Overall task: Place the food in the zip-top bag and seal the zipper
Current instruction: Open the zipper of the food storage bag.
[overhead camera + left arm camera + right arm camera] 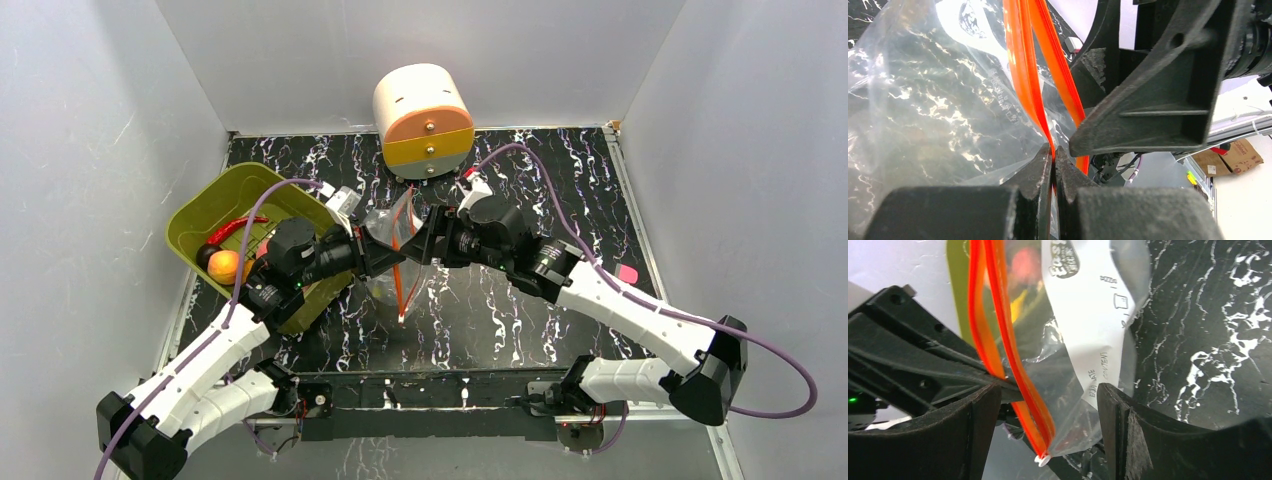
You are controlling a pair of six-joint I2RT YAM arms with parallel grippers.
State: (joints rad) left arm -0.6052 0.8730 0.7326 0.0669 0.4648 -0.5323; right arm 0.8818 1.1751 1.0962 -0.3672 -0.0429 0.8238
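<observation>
Clear bag (398, 222) hanging between the two grippers over the middle of the dark table (500, 310).
The left gripper (1053, 150) is pinching the orange zipper (1020, 75), jaws pressed together. The right gripper (1048, 392) is standing spread around the bag's edge. Toy food (224, 266) is lying in the green basket (200, 215).

The zip-top bag (392, 285) sits between left pincer (384, 252) and right pincer (420, 240); basket (215, 205) holding food (224, 266) lies left of the left pincer, cylindrical container (423, 120) behind both.
</observation>
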